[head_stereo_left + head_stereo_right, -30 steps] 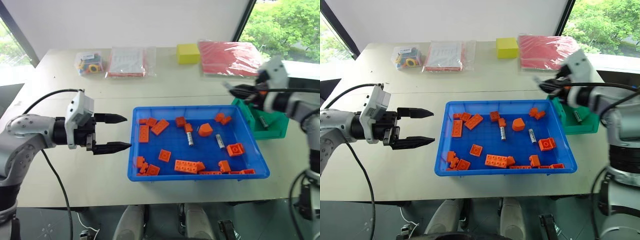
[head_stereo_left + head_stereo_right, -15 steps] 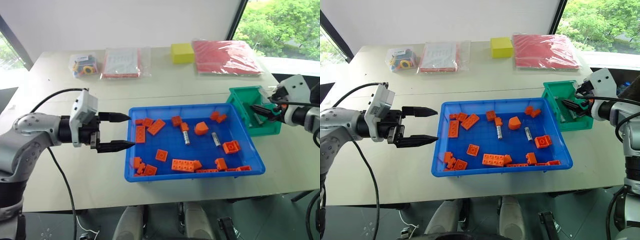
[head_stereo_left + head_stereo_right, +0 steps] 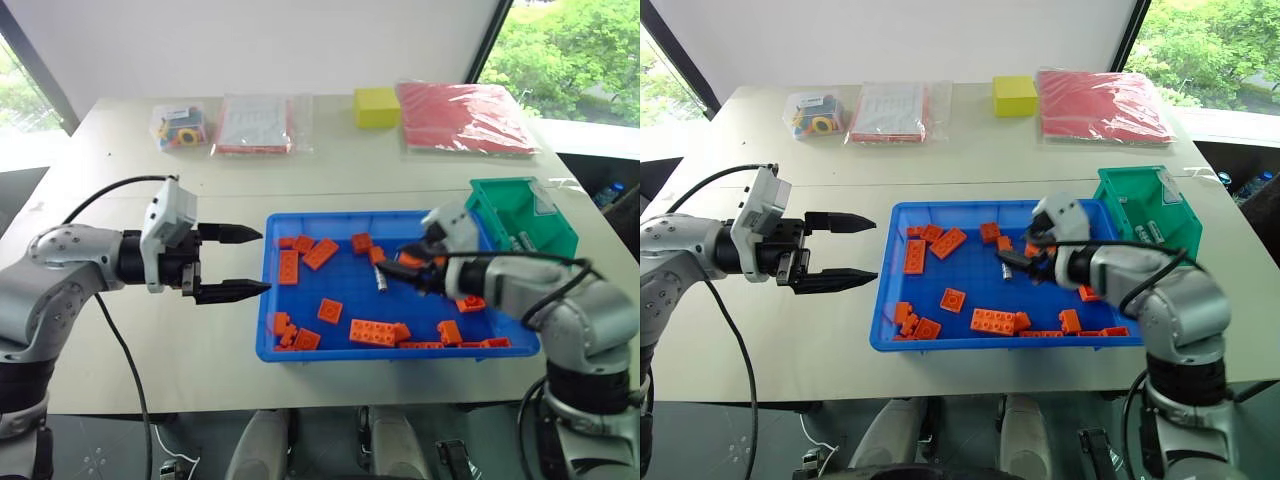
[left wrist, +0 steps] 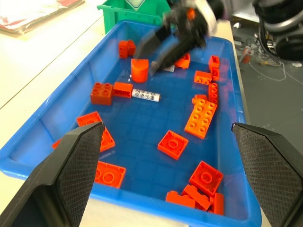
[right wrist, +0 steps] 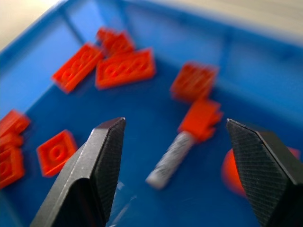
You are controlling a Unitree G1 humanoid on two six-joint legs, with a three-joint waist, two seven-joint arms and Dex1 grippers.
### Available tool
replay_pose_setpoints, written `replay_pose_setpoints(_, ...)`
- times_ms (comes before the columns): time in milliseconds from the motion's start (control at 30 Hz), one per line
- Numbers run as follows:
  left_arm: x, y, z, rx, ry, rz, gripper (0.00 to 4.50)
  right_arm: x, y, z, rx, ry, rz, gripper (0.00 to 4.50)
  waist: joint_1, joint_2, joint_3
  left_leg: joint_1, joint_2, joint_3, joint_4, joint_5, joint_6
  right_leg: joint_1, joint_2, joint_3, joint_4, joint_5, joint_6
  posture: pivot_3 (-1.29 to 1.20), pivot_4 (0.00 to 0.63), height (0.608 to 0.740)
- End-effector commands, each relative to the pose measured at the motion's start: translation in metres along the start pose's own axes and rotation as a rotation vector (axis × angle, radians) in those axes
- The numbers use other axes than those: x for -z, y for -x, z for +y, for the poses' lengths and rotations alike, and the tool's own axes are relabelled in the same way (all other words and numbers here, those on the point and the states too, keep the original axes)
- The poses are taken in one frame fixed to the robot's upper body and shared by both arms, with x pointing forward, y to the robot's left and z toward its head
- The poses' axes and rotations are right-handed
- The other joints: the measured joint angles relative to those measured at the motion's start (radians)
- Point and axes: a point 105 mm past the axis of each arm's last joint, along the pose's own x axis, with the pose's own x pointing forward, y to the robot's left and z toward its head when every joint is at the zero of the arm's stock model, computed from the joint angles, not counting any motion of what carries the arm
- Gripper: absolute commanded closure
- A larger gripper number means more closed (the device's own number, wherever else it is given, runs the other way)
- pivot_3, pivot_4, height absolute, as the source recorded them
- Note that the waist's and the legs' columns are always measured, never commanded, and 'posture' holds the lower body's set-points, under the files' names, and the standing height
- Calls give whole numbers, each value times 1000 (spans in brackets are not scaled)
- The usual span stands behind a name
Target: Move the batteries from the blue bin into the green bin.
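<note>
As our right gripper hung spread over a battery mid-blue bin, we feared pinching the touching orange brick.

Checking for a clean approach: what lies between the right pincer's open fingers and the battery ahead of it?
Only bare floor of the blue plastic bin. In the right wrist view the silver-grey cylindrical battery lies ahead of the open right pincer, one end against an orange brick.

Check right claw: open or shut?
Open. In its wrist view the right claw shows two fingers spread wide, empty, over a battery lying flat in the blue bin.
</note>
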Motion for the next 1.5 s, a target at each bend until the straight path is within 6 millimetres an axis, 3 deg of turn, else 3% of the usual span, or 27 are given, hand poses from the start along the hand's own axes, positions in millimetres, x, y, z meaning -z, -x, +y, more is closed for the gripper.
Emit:
replay_pose_setpoints(33, -9, 2, -1, 5, -39, -7, 0, -2, -2, 1, 23, -11, -15, 1035, -2, 0, 0, 0, 0, 0, 0, 0, 0, 0, 0, 0, 0, 0, 0, 0, 150, 692)
replay_pose_setpoints(467, -10, 1, -2, 0, -45, -14, 0, 23, -34, -5, 40, -16, 52, 1035, -6, 0, 0, 2, 1, 0, -1, 0, 0, 0, 2, 0, 1, 1, 1, 0, 150, 692)
replay_pose_setpoints(567, -11, 2, -1, -4, -48, -16, 0, 25, -36, -5, 32, 12, 49, 1829, -6, -1, 0, 2, 1, 0, -1, 0, 0, 1, 2, 0, 1, 1, 1, 0, 150, 692)
replay_pose_setpoints(733, -11, 1, 0, -4, -50, -17, 0, 20, -27, 0, 8, 37, 36, 4290, -5, -1, 0, 2, 1, 0, -1, 0, 0, 1, 2, 0, 1, 0, 1, 0, 150, 692)
replay_pose_setpoints(767, -10, 1, 0, -3, -50, -17, 0, 18, -24, 1, 3, 42, 31, 4434, -5, -1, 0, 2, 1, 0, -1, 0, 0, 1, 2, 0, 1, 0, 1, 0, 150, 692)
replay_pose_setpoints(867, -10, 0, 0, 0, -51, -20, 0, 3, -11, 4, -19, 53, -7, 4434, -3, 0, 0, 2, 1, 0, -1, 0, 0, 1, 2, 0, 1, 0, 0, 0, 150, 692)
replay_pose_setpoints(967, -9, -1, 1, 6, -50, -22, 0, -29, 15, -12, 29, 54, -97, 4434, -2, 0, 0, 1, 1, 0, -1, 0, 0, 1, 1, 0, 1, 0, 0, 0, 150, 692)
replay_pose_setpoints(1000, -9, -1, 1, 8, -49, -22, 0, -39, 24, -21, 61, 52, -123, 4434, -2, 0, 0, 1, 1, 0, 0, 0, 0, 0, 1, 0, 1, 0, 0, 0, 150, 692)
replay_pose_setpoints(1133, -8, -2, 2, 15, -49, -23, 0, -73, 83, -89, 333, 64, -195, 4434, 3, 0, 0, 1, 1, 0, 0, 0, 0, 1, 1, -1, 0, 0, 0, 0, 150, 692)
replay_pose_setpoints(1267, -8, -5, 2, 24, -52, -28, 0, -70, 124, -136, 522, 91, -149, 4434, -1, -1, 0, 0, 0, 2, -1, -1, 1, 1, 1, -2, -2, -1, 0, 0, 150, 692)
replay_pose_setpoints(1400, -9, -6, 3, 30, -59, -32, 0, -59, 135, -157, 586, 88, -123, 4434, -11, -1, 0, 1, 1, 3, -2, -1, 1, 1, 1, -1, -1, 0, 1, 0, 150, 692)
replay_pose_setpoints(1467, -10, -7, 4, 31, -63, -34, 0, -58, 131, -159, 589, 88, -140, 3365, -16, 0, 1, 2, 1, 3, -1, -1, 1, 1, 1, 0, 0, 0, 1, 0, 150, 692)
replay_pose_setpoints(1500, -10, -7, 5, 32, -64, -35, 0, -59, 129, -159, 591, 96, -150, 3042, -18, 0, 1, 2, 1, 3, -1, -1, 2, 1, 1, 0, 0, 0, 1, 0, 150, 692)
